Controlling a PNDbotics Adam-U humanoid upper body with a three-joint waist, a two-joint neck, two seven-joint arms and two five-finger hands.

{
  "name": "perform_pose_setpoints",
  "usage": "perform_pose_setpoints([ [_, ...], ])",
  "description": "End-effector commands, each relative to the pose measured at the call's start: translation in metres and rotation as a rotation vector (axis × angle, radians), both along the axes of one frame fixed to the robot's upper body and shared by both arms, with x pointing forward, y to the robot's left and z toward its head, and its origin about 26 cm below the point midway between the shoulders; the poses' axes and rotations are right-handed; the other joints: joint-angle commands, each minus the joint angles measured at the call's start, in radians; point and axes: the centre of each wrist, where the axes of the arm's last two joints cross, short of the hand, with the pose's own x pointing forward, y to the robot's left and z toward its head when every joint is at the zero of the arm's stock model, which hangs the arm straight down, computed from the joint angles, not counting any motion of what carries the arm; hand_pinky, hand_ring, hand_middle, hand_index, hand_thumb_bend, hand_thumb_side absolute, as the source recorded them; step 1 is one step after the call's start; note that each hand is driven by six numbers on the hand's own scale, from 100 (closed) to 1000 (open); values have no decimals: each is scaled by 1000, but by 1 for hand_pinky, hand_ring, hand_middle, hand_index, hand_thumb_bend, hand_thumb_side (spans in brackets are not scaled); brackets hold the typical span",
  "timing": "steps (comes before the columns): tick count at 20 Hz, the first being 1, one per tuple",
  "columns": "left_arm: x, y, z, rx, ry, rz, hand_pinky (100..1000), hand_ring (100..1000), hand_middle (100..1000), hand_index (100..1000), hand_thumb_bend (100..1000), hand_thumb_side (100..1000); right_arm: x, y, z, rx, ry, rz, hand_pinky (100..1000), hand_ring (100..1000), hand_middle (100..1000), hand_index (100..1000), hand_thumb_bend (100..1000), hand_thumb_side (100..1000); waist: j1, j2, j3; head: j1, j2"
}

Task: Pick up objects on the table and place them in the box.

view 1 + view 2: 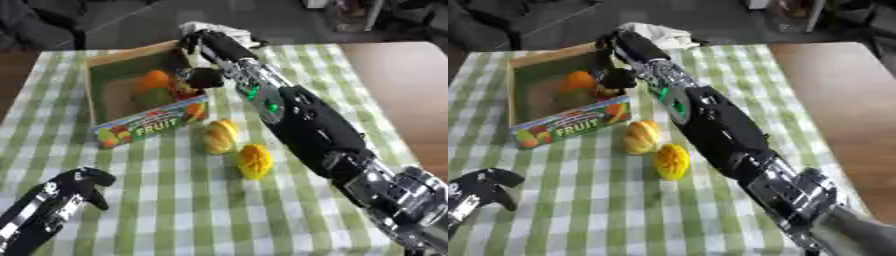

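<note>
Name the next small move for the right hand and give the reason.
Probably draw the right hand back out of the cardboard fruit box toward the two yellow ridged fruits on the green checked cloth: it hangs over the box beside an orange fruit, and both are unpicked.

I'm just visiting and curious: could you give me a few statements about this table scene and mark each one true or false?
1. Two yellow-orange fruits lie on the cloth outside the box. True.
2. The box is empty. False: an orange fruit and other items are inside.
3. The right hand is over the box. True.
4. The left hand holds a fruit. False: it rests low at the left, holding nothing.
5. The tablecloth is plain red. False: it is green-and-white checked.
</note>
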Motion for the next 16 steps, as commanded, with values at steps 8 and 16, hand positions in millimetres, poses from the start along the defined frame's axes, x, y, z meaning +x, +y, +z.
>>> perform_pose_setpoints([
  [8, 0, 9, 5, 12, -24, 36, 603, 519, 704, 706, 100, 774, -66, -42, 19, -195, 139, 133, 779, 924, 794, 903, 115, 404, -10, -25, -53, 38, 5],
  [16, -1, 11, 5, 12, -25, 44, 603, 519, 705, 706, 100, 775, -97, -51, 2, -358, 301, 432, 831, 974, 853, 935, 176, 528, -9, -22, -60, 45, 5],
])
